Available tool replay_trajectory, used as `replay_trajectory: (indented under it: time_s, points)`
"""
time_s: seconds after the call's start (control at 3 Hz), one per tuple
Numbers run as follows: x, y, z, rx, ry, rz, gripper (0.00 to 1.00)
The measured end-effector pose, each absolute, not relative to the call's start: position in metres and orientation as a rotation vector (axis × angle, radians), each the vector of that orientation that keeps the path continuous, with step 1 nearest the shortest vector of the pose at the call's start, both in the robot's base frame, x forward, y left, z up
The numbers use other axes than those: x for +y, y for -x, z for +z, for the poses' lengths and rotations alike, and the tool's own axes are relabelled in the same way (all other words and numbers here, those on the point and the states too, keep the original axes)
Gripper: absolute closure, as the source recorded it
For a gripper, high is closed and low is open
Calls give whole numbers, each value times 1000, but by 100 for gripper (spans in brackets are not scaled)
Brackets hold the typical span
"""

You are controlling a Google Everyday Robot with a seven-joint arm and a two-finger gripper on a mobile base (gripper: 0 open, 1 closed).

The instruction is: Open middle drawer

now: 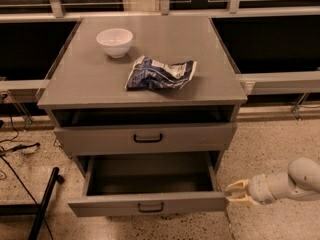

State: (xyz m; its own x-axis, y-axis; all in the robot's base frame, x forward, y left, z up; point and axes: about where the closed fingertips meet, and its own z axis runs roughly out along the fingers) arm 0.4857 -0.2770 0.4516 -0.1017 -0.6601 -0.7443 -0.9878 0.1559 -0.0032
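Note:
The middle drawer [148, 202] is the grey drawer pulled well out of the grey cabinet [220, 91], low in the camera view. Its inside is dark and looks empty, and a small black loop handle sits mid-front. My gripper [236, 192] is at the lower right, just off the right end of this drawer's front, pointing left. Its pale fingers stand slightly apart and hold nothing. The drawer above [145, 138] sticks out only a little. Any drawer below the pulled-out one is hidden.
A white bowl [115, 41] and a crumpled blue chip bag [160, 74] lie on the cabinet top. A black pole [44, 204] and cables lie on the speckled floor at the left. Railings and dark windows run behind.

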Motion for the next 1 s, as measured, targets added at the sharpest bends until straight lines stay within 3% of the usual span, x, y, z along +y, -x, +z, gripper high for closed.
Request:
replay_trajectory:
  time_s: [1.0]
  points:
    - [-279, -461, 464, 2014, 1704, 730, 100]
